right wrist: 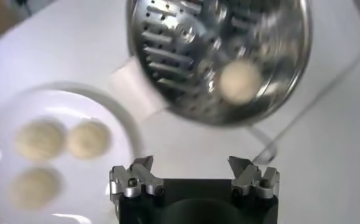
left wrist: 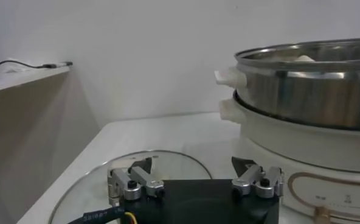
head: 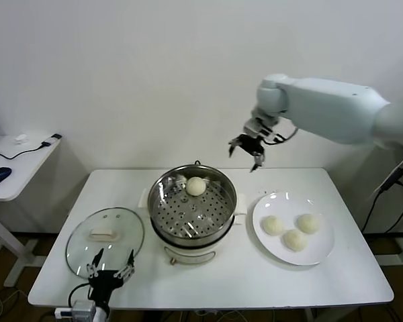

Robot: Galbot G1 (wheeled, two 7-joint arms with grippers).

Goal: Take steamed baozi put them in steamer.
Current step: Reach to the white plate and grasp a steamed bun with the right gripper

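The right claw, released and empty, is hovering at upper right of the steamer, with the plated baozi lying lower right

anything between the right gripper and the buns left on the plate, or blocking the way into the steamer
Nothing visible does. The right gripper hangs open and empty above the table, the three baozi lie uncovered on the plate, and the steamer is open, its glass lid set aside on its left side.
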